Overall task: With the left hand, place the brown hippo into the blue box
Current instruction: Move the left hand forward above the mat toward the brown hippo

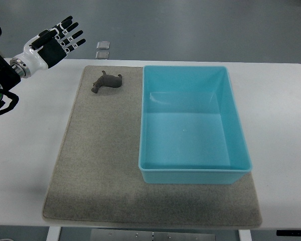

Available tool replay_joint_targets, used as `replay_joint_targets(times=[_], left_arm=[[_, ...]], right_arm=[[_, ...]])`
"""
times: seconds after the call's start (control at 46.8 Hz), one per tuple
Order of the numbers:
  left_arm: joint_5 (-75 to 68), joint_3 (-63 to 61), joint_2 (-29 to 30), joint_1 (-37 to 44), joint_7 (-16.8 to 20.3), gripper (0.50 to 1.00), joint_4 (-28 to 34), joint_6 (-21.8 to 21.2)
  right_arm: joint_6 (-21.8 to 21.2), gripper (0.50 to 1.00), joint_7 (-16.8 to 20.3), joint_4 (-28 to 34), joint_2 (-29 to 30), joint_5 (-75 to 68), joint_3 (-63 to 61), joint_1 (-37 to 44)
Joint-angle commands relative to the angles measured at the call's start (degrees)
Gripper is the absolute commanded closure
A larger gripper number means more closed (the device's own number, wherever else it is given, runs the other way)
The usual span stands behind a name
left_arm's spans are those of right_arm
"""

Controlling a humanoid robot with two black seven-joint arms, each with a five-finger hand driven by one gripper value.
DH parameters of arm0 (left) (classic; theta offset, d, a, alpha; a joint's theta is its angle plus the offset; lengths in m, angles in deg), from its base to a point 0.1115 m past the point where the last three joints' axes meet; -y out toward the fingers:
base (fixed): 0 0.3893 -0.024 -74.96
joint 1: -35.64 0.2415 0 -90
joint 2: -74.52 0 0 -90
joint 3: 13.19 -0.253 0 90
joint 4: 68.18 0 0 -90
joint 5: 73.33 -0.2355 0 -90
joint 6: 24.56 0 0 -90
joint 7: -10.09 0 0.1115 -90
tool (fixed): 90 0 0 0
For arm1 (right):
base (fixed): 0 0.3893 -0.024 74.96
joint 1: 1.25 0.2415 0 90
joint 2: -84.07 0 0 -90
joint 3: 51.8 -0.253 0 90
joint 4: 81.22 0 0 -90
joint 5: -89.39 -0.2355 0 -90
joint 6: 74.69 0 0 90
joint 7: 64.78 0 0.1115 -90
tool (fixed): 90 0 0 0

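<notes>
The brown hippo (pixel 106 81) lies on a grey-beige mat (pixel 100 165) at its far left corner, just left of the blue box (pixel 190 173) and not touching it. The box sits on the right part of the mat, open and with nothing showing inside; its far left corner is the part nearest the toy. The mat covers the middle of the white bench (pixel 25 165). The left robot hand (pixel 57 39) is at the far left, over the bench's far edge, with its fingers spread straight and holding nothing; it is well apart from the hippo, and only bare bench and mat lie between them. On the floor beyond the bench, two small flat grey squares (pixel 103 49) lie one behind the other; what they are is hard to make out. The left arm is cut off by the left edge, and the toy's finer shape is too small to read.
</notes>
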Motion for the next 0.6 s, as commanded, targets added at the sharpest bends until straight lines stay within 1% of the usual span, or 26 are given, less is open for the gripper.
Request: replay_joint_targets(times=[0.0, 0.299, 0.47, 0.577], left_arm=[[0.0, 0.0, 0.0, 0.0, 0.2, 0.501, -0.1, 0.2], [0.0, 0.5, 0.4, -1.0, 0.4, 0.501, 0.3, 0.0], [-0.2, -0.1, 0.5, -1.9, 1.5, 0.501, 0.4, -0.2], [-3.3, -0.2, 0.5, -2.3, 2.5, 0.501, 0.5, 0.1]], right_arm=[[0.0, 0.564, 0.0, 0.0, 0.0, 0.0, 0.0, 0.0], [0.0, 0.562, 0.0, 0.0, 0.0, 0.0, 0.0, 0.0], [0.0, 0.564, 0.0, 0.0, 0.0, 0.0, 0.0, 0.0], [0.0, 0.564, 0.0, 0.1, 0.0, 0.1, 0.0, 0.0]])
